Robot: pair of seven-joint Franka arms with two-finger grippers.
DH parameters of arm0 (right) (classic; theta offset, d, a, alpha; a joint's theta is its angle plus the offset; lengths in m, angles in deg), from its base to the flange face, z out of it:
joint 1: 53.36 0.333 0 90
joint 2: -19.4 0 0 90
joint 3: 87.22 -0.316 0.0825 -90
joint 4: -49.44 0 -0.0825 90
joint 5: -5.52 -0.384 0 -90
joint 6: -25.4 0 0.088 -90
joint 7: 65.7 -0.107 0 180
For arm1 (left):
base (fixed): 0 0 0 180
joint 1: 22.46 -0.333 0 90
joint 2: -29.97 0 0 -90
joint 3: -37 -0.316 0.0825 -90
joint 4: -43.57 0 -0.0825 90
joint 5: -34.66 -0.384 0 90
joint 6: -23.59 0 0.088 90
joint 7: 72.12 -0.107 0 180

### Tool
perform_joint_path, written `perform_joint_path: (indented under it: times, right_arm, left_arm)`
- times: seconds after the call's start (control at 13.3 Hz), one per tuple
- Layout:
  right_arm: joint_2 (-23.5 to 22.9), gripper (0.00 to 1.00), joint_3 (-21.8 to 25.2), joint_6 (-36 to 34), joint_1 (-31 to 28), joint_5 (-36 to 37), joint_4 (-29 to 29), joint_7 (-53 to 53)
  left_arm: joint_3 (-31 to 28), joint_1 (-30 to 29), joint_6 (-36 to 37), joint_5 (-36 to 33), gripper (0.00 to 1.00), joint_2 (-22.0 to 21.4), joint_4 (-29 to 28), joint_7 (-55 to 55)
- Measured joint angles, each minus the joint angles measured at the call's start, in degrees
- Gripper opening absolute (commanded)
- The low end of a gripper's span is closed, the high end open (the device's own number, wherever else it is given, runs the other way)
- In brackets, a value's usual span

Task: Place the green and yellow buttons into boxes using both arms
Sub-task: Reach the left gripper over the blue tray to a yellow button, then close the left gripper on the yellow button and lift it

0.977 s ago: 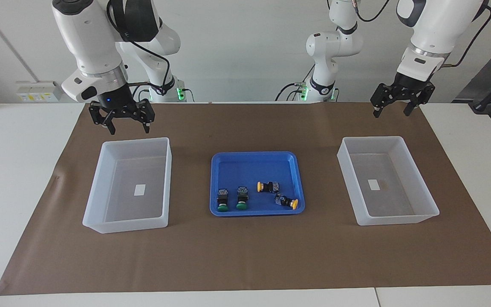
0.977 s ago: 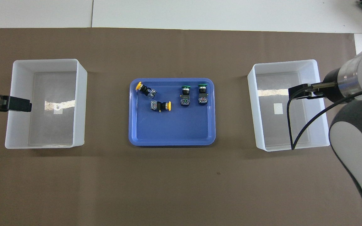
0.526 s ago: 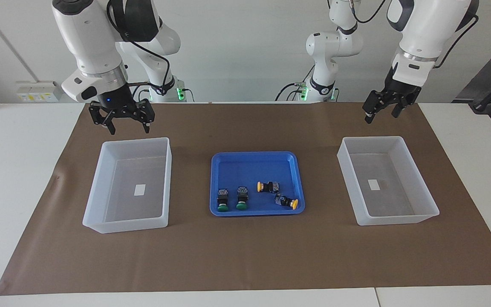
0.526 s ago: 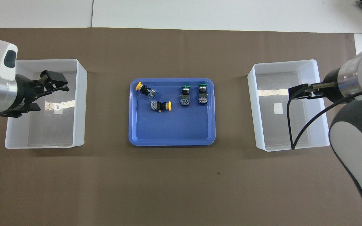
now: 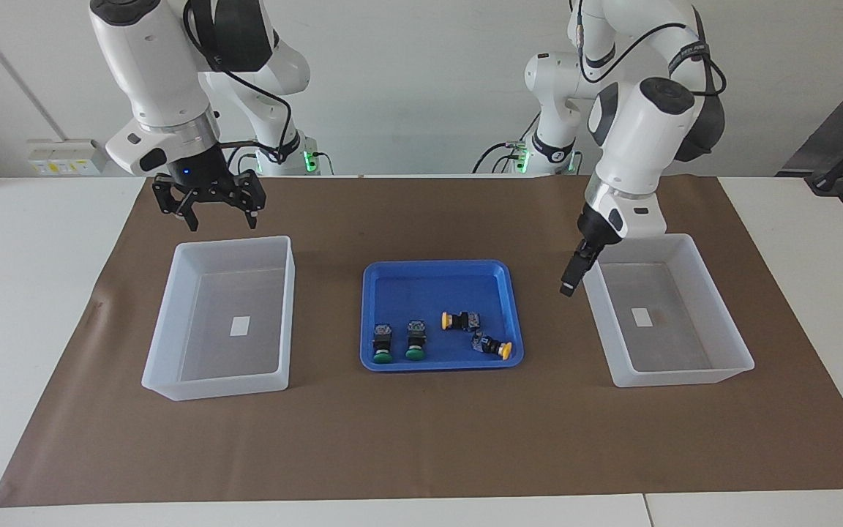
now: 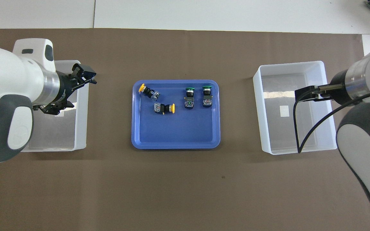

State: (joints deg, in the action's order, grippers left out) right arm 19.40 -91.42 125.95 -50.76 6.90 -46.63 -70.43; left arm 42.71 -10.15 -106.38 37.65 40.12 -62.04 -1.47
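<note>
Four buttons (image 5: 440, 337) lying in blue tray (image 5: 392, 282), green pair toward nine o'clock, yellow pair toward three in facing view. Left gripper (image 5: 571, 278) beside box (image 5: 714, 377), fingers spread. Right gripper (image 5: 209, 201) over the other box's (image 5: 162, 380) twelve o'clock rim, fingers spread, empty.

left arm (image 6: 8, 99): covers much of one box (image 6: 80, 106) from above, cut by frame edge | right arm (image 6: 365, 134): cut by frame edge, hides part of other box's right side | box labels (image 5: 239, 326): print too small to read
</note>
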Motion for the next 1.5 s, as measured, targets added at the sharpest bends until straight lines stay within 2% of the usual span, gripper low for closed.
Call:
perform_joint_path:
  times: [0.15, 0.45, 0.68, 1.13, 1.35, 1.5]
  right_arm:
    - [0.0, 1.0, 0.0, 0.0, 0.0, 0.0, 0.0, 0.0]
    - [0.0, 1.0, 0.0, 0.0, 0.0, 0.0, 0.0, 0.0]
    - [0.0, 1.0, 0.0, 0.0, 0.0, 0.0, 0.0, 0.0]
    - [0.0, 1.0, 0.0, 0.0, 0.0, 0.0, 0.0, 0.0]
    - [0.0, 1.0, 0.0, 0.0, 0.0, 0.0, 0.0, 0.0]
    - [0.0, 1.0, 0.0, 0.0, 0.0, 0.0, 0.0, 0.0]
  left_arm:
    - [-0.05, 2.2, -2.39, -0.92, 1.0, 2.02, -0.99, 5.84]
    - [-0.02, 8.06, -5.35, -8.12, 1.0, 7.78, -1.11, 17.32]
    - [-0.2, 8.99, -5.75, -9.55, 1.0, 10.37, -0.61, 18.58]
    - [-0.23, 9.4, -5.99, -10.08, 1.0, 15.52, 5.38, 19.5]
    - [-0.24, 9.86, -6.37, -10.36, 0.68, 16.0, 5.4, 20.1]
    - [-0.25, 9.87, -7.02, -10.42, 0.66, 16.28, 4.99, 20.15]
